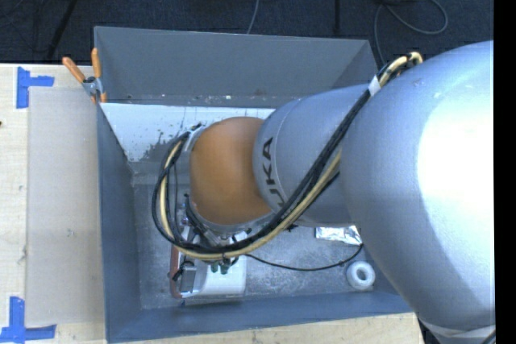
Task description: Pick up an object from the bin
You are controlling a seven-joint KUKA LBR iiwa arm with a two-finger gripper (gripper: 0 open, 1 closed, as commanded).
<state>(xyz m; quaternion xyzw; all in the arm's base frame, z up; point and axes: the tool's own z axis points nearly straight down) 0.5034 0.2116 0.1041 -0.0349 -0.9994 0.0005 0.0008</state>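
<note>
The arm [419, 173] fills the right side of the frame and reaches down and leftward into the grey bin [234, 64]. Its wrist carries a rounded orange cover [226, 169], which sits over the middle-left of the bin floor. Black and yellow cables [164, 201] loop around the cover's left and lower edge.

Below the cover, the gripper [187, 279] is low in the bin's lower left corner, close to the front wall. Whether it is released or clenched cannot be told from this angle (the wrist and cables hide most of it). A white flat block [222, 279] lies on the floor in that same corner, just to the right of the gripper and touching or nearly touching it; whether it is grasped cannot be told. A reddish-brown strip [173, 268] stands at the gripper's left edge, and it is not clear whether it belongs to the gripper or is a loose thing.

Further right on the floor, well apart from the gripper, a crumpled silver foil wrapper [337, 234] lies beside the arm. A small white ring [360, 275] lies flat near the lower right corner, just below the wrapper. A thin black wire [310, 267] curves along the floor between the block and the ring.
</note>
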